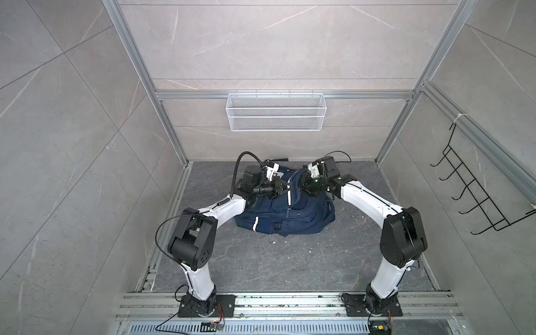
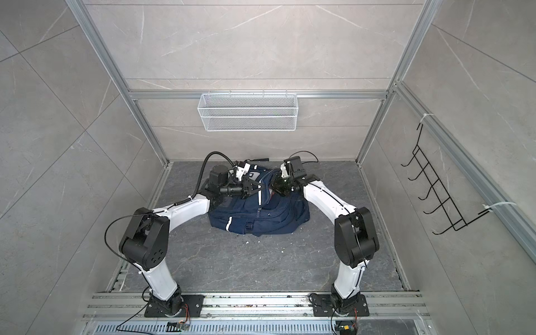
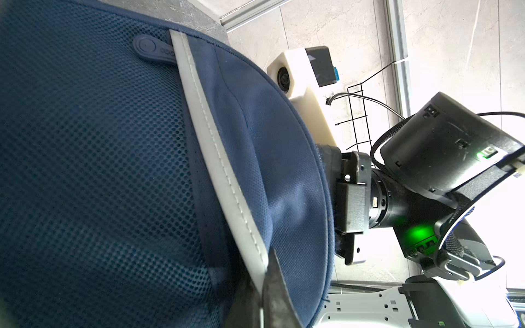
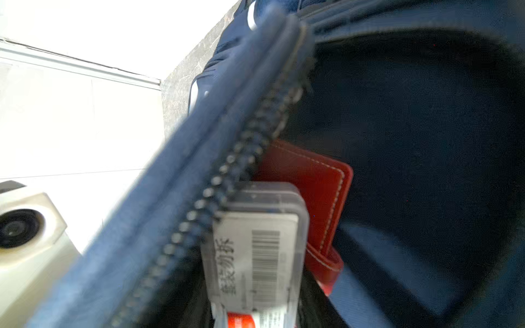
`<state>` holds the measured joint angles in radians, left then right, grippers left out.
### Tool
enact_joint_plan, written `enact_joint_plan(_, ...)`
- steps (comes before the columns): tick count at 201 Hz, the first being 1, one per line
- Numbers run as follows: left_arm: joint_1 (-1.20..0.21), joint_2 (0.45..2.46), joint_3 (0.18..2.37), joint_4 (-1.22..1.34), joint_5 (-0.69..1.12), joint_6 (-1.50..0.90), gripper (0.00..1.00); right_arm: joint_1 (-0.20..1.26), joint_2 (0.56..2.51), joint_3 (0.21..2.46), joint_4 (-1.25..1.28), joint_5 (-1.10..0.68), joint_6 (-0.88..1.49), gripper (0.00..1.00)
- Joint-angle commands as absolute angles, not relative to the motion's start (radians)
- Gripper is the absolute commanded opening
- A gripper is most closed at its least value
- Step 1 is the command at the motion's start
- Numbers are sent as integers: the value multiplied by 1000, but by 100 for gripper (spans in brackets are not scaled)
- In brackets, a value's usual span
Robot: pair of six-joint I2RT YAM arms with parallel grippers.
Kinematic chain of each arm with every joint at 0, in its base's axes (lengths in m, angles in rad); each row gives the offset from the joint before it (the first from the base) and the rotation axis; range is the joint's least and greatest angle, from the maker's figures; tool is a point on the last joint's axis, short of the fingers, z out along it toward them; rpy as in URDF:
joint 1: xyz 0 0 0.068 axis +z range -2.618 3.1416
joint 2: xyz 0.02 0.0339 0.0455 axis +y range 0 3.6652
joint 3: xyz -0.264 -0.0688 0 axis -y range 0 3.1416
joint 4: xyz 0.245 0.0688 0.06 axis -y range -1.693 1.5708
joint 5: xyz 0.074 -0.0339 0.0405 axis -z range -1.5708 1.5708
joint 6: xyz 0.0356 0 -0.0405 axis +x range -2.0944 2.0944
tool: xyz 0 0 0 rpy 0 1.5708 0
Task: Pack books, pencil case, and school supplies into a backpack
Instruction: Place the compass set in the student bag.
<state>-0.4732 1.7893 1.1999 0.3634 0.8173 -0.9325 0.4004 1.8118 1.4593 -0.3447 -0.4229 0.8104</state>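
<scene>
The navy backpack (image 1: 285, 216) (image 2: 261, 217) lies on the grey floor between both arms. My left gripper (image 1: 285, 189) (image 3: 262, 298) is shut on the backpack's flap at its white reflective stripe (image 3: 216, 159) and holds the flap up. My right gripper (image 1: 303, 187) (image 4: 255, 301) is at the open mouth, shut on a clear plastic box (image 4: 255, 255) with a barcode label. A red stitched case (image 4: 318, 181) sits just behind the box, inside the dark compartment beside the zipper (image 4: 227, 170). Books and pencil case are hidden.
A white wire basket (image 1: 275, 111) hangs on the back wall. A black wire hook rack (image 1: 470, 185) is on the right wall. Aluminium frame posts edge the floor, and small white crumbs (image 1: 285, 239) lie before the backpack.
</scene>
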Motion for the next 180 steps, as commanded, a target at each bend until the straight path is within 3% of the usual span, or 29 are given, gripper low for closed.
enact_joint_plan(1, -461, 1738, 1215, 456, 813, -939, 0, 416, 1766, 1503, -371, -408, 777, 50)
enact_joint_plan(48, -462, 1740, 1216, 460, 813, -943, 0, 415, 1741, 1495, -377, -403, 774, 63)
enact_joint_plan(98, -462, 1739, 1220, 448, 811, -936, 0, 416, 1666, 1458, -403, -392, 716, 63)
enact_joint_plan(151, -460, 1763, 1242, 424, 815, -928, 0, 415, 1469, 1232, -360, -365, 676, 62)
enact_joint_plan(180, -467, 1782, 1284, 285, 818, -852, 0, 416, 1385, 1156, -384, -369, 595, 62)
